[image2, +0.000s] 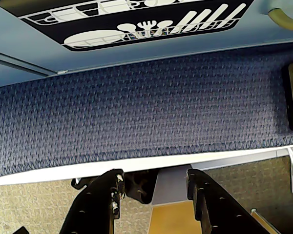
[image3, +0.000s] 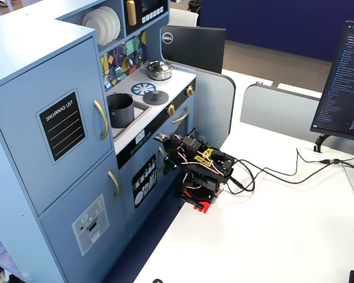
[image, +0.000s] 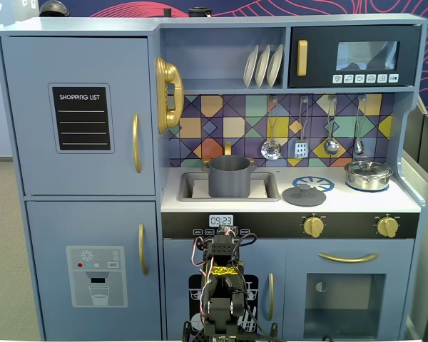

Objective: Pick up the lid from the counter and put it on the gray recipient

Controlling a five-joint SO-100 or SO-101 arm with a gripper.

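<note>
The dark-gray lid (image: 304,194) with a small knob lies flat on the counter, partly over the blue-and-white burner mark, and it also shows in the other fixed view (image3: 153,97). The gray recipient (image: 230,177), a matte pot with gray handles, stands uncovered in the sink, to the left of the lid (image3: 121,109). My arm (image: 221,285) is folded low in front of the kitchen, well below the counter. My gripper (image2: 154,181) is open and empty, pointing down at the table edge and blue carpet. In the side fixed view it sits by the cabinet door (image3: 167,165).
A shiny silver pot (image: 368,174) with its own lid stands on the right burner. Utensils (image: 299,135) hang on the backsplash above the counter. The white table (image3: 271,224) holds cables, with a monitor (image3: 342,82) at the right.
</note>
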